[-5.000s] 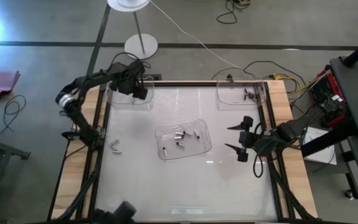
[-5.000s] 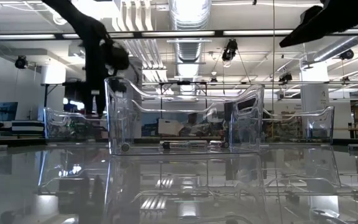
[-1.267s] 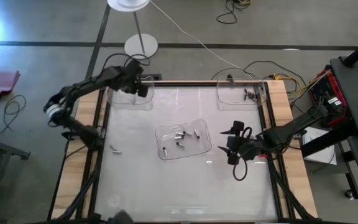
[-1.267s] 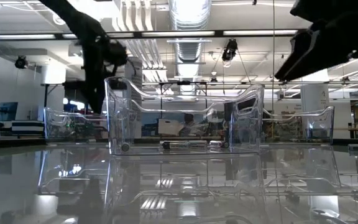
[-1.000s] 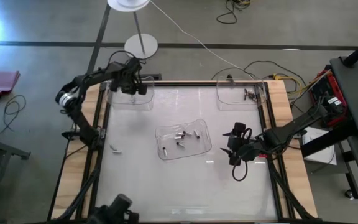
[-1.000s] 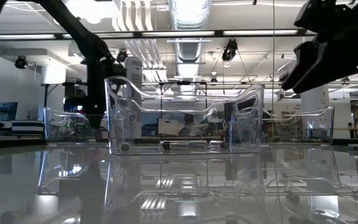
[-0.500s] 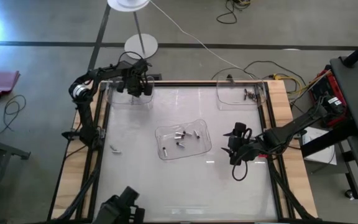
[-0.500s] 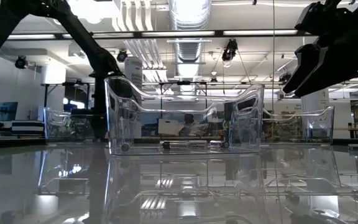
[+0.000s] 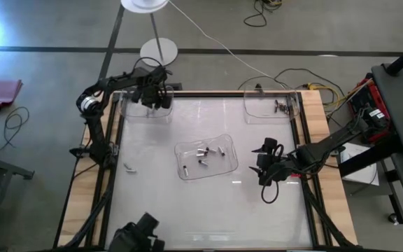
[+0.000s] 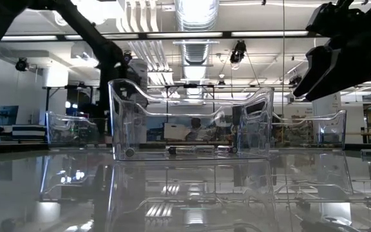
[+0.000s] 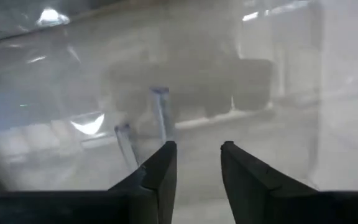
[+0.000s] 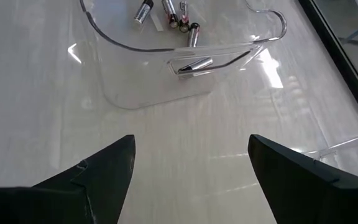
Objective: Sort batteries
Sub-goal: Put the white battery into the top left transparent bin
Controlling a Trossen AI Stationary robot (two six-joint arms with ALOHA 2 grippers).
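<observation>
Several batteries (image 9: 205,153) lie in the clear middle tray (image 9: 187,172), also seen in the right wrist view as batteries (image 12: 173,12). More batteries (image 9: 280,106) lie in the far-right tray (image 9: 254,115). One battery (image 9: 129,166) lies on the table at the left. My left gripper (image 9: 161,101) hovers over the far-left tray (image 9: 135,115), fingers a little apart (image 11: 197,165), with two batteries (image 11: 160,112) on the tray floor beyond them. My right gripper (image 9: 259,168) stands wide open (image 12: 191,155) to the right of the middle tray, holding nothing.
A black frame (image 9: 208,93) runs round the glossy table top. In the low view the middle tray's wall (image 10: 189,122) stands tall at the centre. Cables and a red device (image 9: 369,105) lie beyond the table's right edge; a lamp stand (image 9: 158,50) stands behind the far edge.
My left arm's elbow has swung toward the table's far edge, and its gripper has shifted a little toward the right while staying over the far-left tray. My right gripper has come lower and turned, staying open.
</observation>
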